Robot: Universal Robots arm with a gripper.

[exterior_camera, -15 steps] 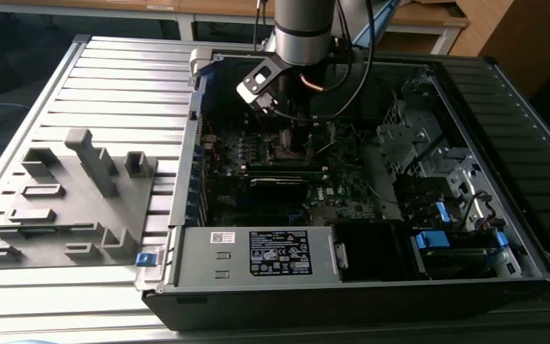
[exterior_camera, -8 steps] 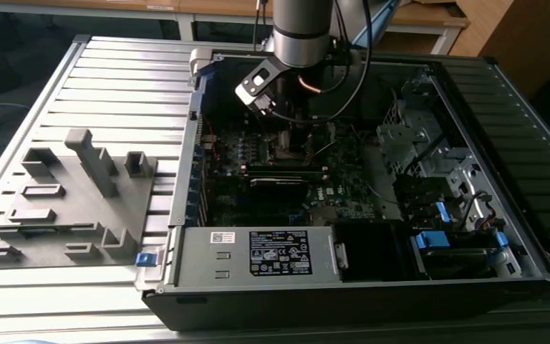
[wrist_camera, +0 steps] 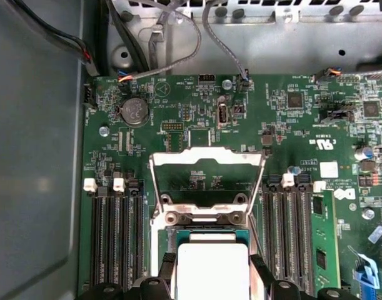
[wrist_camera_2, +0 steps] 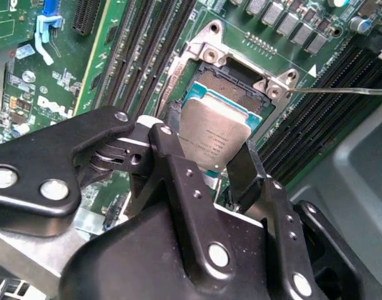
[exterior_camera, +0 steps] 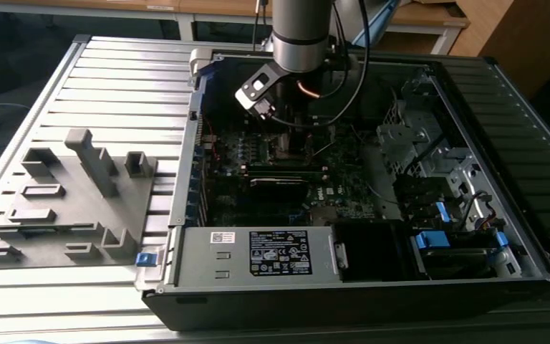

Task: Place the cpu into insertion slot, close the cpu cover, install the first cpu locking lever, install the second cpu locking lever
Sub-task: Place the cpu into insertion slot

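Observation:
My gripper (wrist_camera_2: 209,145) is shut on the cpu (wrist_camera_2: 216,140), a silvery square chip pinched at two opposite edges by the black fingers (wrist_camera_2: 244,165). The chip hangs slightly tilted just over the insertion slot (wrist_camera_2: 231,87), whose dark pin field shows beyond it; I cannot tell if they touch. In the first wrist view the cpu (wrist_camera: 212,272) sits between the fingers, and the cpu cover (wrist_camera: 178,155) stands flipped open behind the slot. A thin locking lever (wrist_camera_2: 341,91) sticks out sideways. In the exterior view the gripper (exterior_camera: 289,125) reaches down into the open computer case (exterior_camera: 351,287).
Long black memory slots (wrist_camera: 112,237) flank the socket on both sides, one row holding a green module (wrist_camera: 321,250). Cables (wrist_camera: 178,37) run along the case wall. A grey fixture plate (exterior_camera: 65,201) lies on the table at the exterior view's left.

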